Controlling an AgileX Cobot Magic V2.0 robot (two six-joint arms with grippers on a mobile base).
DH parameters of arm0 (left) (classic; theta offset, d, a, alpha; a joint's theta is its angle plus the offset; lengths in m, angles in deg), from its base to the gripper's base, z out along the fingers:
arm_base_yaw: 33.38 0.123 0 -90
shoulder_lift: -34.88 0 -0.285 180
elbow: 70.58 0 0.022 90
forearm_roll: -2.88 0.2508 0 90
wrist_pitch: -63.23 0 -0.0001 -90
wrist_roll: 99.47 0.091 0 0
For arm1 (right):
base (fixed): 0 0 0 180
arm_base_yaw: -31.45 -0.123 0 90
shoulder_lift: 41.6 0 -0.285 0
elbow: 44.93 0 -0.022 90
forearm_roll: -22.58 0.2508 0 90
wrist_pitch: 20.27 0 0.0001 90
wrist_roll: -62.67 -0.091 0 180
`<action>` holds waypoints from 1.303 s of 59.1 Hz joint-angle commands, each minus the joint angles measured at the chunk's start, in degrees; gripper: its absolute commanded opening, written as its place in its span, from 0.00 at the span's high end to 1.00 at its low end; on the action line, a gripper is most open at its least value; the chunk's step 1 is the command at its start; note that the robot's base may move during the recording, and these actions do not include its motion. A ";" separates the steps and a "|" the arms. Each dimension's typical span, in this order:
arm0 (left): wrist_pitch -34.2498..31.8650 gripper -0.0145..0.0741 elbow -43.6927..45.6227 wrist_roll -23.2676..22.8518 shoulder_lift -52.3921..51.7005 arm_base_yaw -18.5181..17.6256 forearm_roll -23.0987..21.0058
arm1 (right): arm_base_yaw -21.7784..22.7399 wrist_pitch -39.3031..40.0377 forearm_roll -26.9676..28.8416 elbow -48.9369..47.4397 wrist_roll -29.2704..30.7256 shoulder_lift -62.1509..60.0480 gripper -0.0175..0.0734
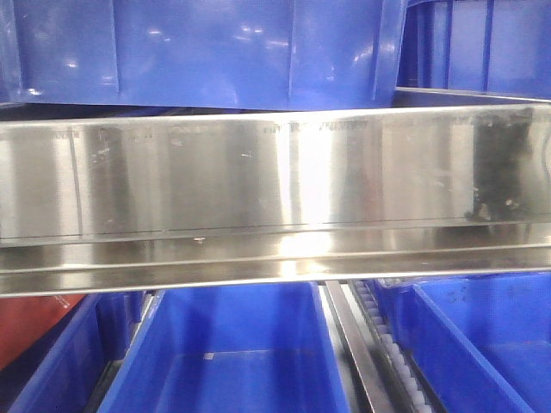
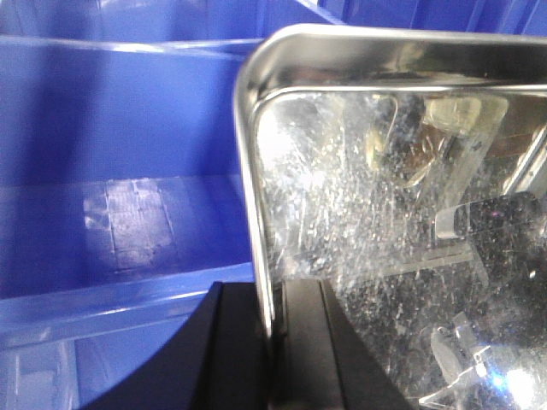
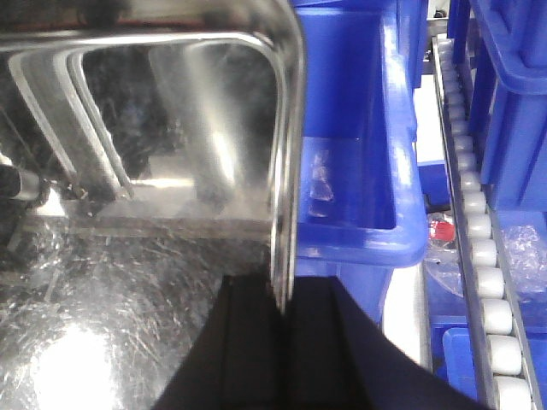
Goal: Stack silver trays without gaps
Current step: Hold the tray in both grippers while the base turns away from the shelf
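A silver tray (image 2: pixel 385 213), shiny and scratched, fills the right of the left wrist view. My left gripper (image 2: pixel 272 295) is shut on its thin left rim, one black finger inside and one outside. In the right wrist view the same kind of tray (image 3: pixel 171 282) fills the left, and my right gripper (image 3: pixel 282 286) is shut on its right rim. That rim looks double-layered where it is pinched. Curved nested rim lines show at the tray's far end. In the front view thin shiny strips (image 1: pixel 275 262) run across the frame; they are tray rims.
A broad brushed-steel band (image 1: pixel 275 172) crosses the front view. Deep blue bins stand above it (image 1: pixel 207 52) and below it (image 1: pixel 232 344). A blue bin (image 2: pixel 128 128) lies left of the tray, another (image 3: pixel 359 128) to its right. A white roller track (image 3: pixel 479 231) runs along the far right.
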 commanded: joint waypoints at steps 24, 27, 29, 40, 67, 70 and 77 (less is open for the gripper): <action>-3.98 0.84 0.67 0.34 -0.73 -0.83 -1.85 | -0.69 3.92 2.66 -0.63 0.70 -0.80 0.89; -3.98 0.84 0.67 0.34 -0.73 -0.83 -1.85 | -0.69 3.92 2.66 -0.63 0.70 -0.80 0.89; -3.98 0.84 0.67 0.34 -0.73 -0.83 -1.85 | -0.69 3.92 2.66 -0.63 0.70 -0.80 0.89; -3.98 0.84 0.67 0.34 -0.73 -0.83 -1.85 | -0.69 3.92 2.66 -0.63 0.70 -0.80 0.89; -4.11 0.84 0.67 0.34 -0.73 -0.83 -1.85 | -0.69 3.92 2.66 -0.63 0.70 -0.70 0.89; -4.11 0.84 0.67 0.34 -0.73 -0.83 -1.85 | -0.69 3.92 2.66 -0.63 0.70 -0.70 0.89; -4.24 0.84 0.67 0.34 -0.73 -0.83 -1.85 | -0.69 3.92 2.66 -0.63 0.70 -0.70 0.89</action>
